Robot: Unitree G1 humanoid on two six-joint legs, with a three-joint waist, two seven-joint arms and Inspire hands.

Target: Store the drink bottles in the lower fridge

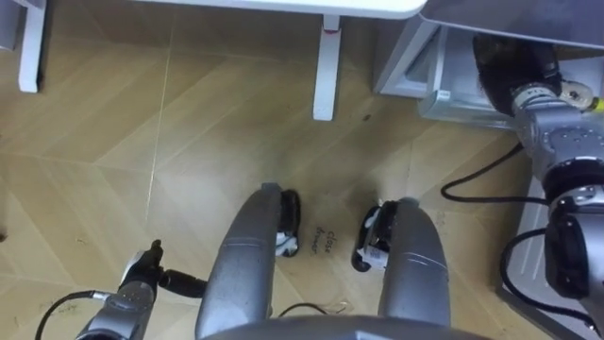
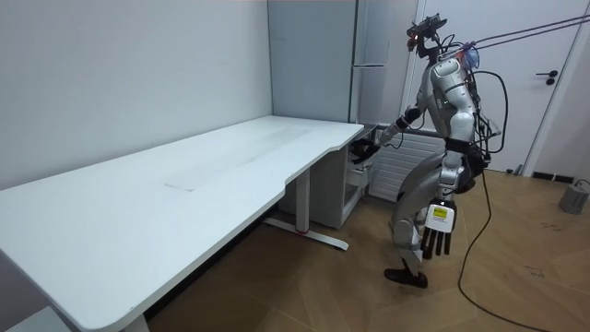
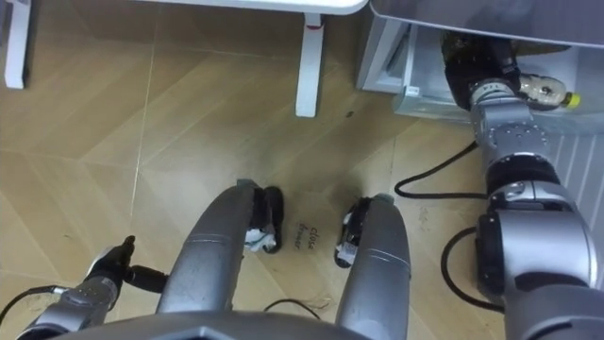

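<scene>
**Reaching into the lower fridge, grip unconfirmed**

I have the robot standing on the light wooden floor point(image 1: 142, 142), just past the end of the long white surface point(image 2: 184, 175). Its knees are bent and it faces the tall grey fridge point(image 2: 373, 37). Its right hand point(image 3: 469, 64) is pushed into the open pale drawer point(image 3: 408, 94) of the lower compartment. It is too dark in there for me to tell whether the fingers are curled or straight. A clear plastic drink bottle with a yellow cap point(image 3: 543, 91) lies on its side just beside the right wrist, inside the lower fridge as far as I can judge. I cannot tell whether bottle and wrist touch. The left hand point(image 2: 438, 242) hangs by the thigh, fingers straight and empty.

My worry is the withdrawal. The wrist is so near the bottle that pulling the arm back could drag or roll it over the front lip and onto the floor. If the hidden fingers are hooked on something, a quick retreat could tug that out too.
</scene>
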